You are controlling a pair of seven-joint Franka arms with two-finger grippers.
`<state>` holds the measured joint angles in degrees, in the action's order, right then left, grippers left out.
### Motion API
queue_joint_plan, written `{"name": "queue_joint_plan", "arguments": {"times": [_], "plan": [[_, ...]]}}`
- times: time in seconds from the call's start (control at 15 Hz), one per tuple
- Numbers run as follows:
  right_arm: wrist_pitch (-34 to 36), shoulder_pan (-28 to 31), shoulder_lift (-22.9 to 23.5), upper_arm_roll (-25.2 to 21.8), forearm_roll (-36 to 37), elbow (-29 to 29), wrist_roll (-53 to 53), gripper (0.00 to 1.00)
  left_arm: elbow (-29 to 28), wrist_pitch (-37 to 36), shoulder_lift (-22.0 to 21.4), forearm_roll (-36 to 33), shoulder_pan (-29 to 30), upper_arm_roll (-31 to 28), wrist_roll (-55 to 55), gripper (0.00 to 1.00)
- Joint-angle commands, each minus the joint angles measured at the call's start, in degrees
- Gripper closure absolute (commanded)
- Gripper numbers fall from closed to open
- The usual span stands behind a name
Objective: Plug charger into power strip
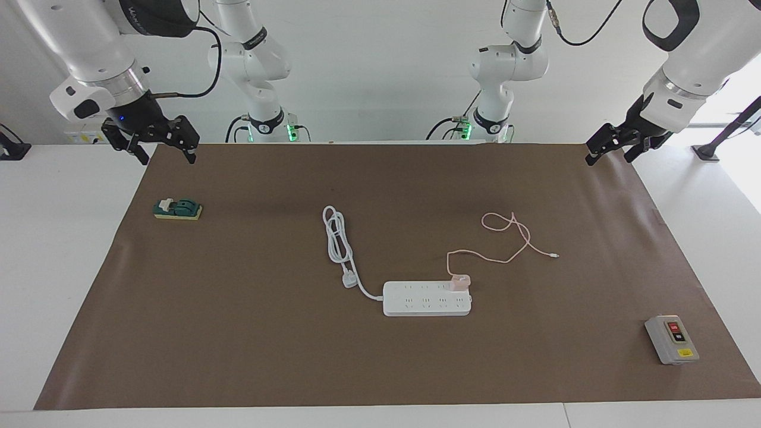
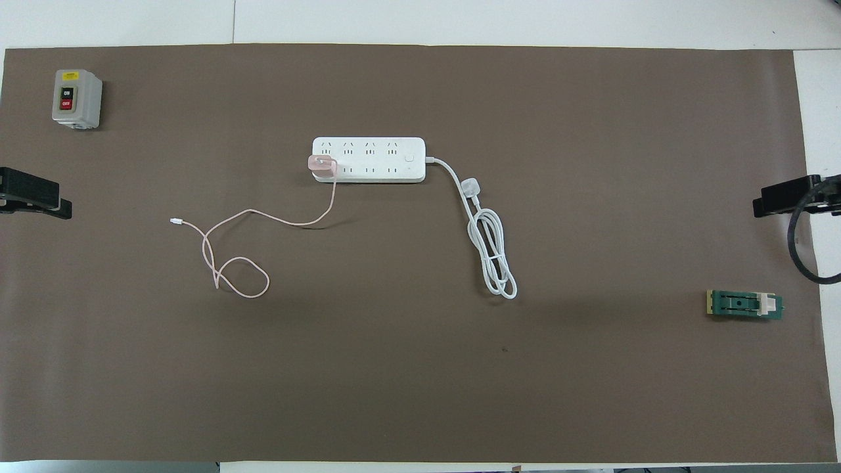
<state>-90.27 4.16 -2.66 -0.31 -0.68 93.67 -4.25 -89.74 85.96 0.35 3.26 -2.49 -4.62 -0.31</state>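
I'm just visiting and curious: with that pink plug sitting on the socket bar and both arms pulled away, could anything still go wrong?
The charger sits at the power strip's very end, so it may not be fully seated. Its loose pink cable could snag a passing arm and tug it out.

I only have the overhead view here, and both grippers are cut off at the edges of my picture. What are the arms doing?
Observer: The left gripper hangs in the air over the mat's edge at the left arm's end, open and holding nothing.
Operator: And the right one?
Observer: The right gripper is raised over the mat's edge at the right arm's end, open and empty.
Operator: Does the charger sit flat?
Observer: The charger stands up from the power strip, on its end socket in the row nearer the robots.
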Motion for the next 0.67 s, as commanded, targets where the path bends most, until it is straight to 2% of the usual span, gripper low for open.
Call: {"name": "queue_joint_plan", "arguments": {"times": [0.0, 0.27, 0.6], "plan": [[0.18, 0.84, -0.95, 0.49, -0.29, 0.72, -0.85, 0.00, -1.93, 1.75, -1.40, -0.54, 0.55, -0.12, 1.28, 0.00], [0.18, 0.76, -0.95, 0.49, -0.29, 0.72, -0.76, 0.00, 0.18, 1.93, -0.96, -0.71, 1.61, -0.12, 1.28, 0.00], [0.18, 0.67, -0.95, 0.49, -0.29, 0.72, -0.67, 0.00, -3.07, 1.40, -4.39, -0.71, 3.90, 0.23, 2.51, 0.00]]}}
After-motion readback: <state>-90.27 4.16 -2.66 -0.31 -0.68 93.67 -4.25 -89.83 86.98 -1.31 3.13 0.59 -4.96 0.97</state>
